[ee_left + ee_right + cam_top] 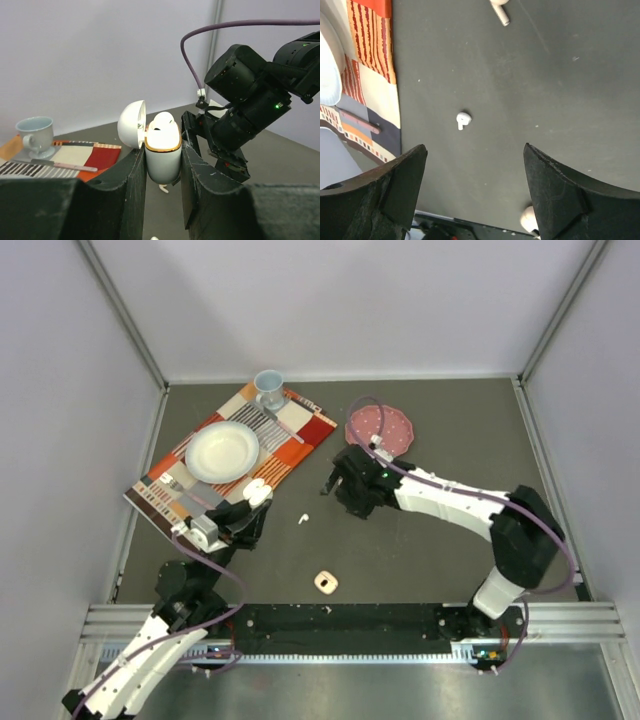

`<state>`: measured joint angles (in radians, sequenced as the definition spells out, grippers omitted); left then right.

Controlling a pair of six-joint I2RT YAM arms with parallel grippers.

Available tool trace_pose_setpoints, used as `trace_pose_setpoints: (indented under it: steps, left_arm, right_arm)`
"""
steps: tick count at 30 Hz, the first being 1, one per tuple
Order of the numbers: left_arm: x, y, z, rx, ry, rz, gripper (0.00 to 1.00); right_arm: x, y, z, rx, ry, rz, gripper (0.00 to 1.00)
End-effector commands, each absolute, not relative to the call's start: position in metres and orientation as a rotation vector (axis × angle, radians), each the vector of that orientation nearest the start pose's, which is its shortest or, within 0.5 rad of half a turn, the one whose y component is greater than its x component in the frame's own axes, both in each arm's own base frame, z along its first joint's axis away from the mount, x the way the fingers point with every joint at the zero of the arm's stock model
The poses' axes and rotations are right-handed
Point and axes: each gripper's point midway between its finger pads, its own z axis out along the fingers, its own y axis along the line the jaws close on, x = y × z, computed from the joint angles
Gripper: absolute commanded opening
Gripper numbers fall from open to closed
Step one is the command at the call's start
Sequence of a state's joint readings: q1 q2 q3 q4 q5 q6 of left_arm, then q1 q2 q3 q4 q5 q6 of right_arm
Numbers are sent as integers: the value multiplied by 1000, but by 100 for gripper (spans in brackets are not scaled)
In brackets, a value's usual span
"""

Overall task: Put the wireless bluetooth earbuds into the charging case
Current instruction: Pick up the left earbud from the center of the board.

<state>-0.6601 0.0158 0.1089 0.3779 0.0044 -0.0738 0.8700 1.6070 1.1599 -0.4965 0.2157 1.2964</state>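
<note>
Clamping the case [162, 160] in the left tool [162, 172], lid swung back, with no bud seated inside the gold rim. Holding the right tool [477, 175] spread wide over the dark desk [560, 90], framing a loose bud [463, 120] lying well apart from the mat [370, 45] edge, with open room on every side.

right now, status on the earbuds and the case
Left gripper shut on open white case, no earbud sitting in it. Right gripper open above a loose earbud on the table. Nothing blocking that bud.
</note>
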Motion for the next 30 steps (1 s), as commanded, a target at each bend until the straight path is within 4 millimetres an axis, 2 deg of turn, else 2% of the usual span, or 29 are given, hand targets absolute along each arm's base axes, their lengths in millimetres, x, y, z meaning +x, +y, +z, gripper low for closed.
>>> trace_pose_setpoints:
  steps: [1, 5, 6, 7, 8, 10, 11, 18, 24, 28, 30]
  left_arm:
    - [181, -123, 306, 228, 1031, -604, 0]
    - [182, -117, 308, 211, 1067, -585, 0]
    - [181, -117, 309, 211, 1066, -585, 0]
    - [181, -118, 308, 219, 1076, -585, 0]
    - [179, -116, 312, 214, 1071, -588, 0]
    - [179, -116, 312, 221, 1082, -582, 0]
    - [178, -115, 314, 223, 1080, -581, 0]
    - [178, -116, 313, 227, 1079, -585, 0]
    - [180, -114, 311, 212, 1082, -575, 0]
    - [182, -114, 307, 207, 1092, -572, 0]
    - [181, -114, 308, 206, 1091, -578, 0]
  right_arm:
    - [280, 358, 143, 786, 2532, 744, 77]
    - [282, 369, 132, 850, 2610, 666, 70]
    - [281, 372, 128, 873, 2630, 642, 70]
    - [284, 377, 134, 866, 2636, 651, 70]
    - [282, 381, 121, 875, 2677, 625, 70]
    - [282, 390, 121, 880, 2701, 644, 71]
    - [277, 390, 110, 893, 2741, 599, 71]
    - [268, 386, 90, 1006, 2776, 476, 65]
    - [268, 393, 83, 1014, 2817, 442, 62]
    - [266, 395, 70, 1013, 2850, 383, 60]
    - [262, 400, 69, 1023, 2882, 394, 56]
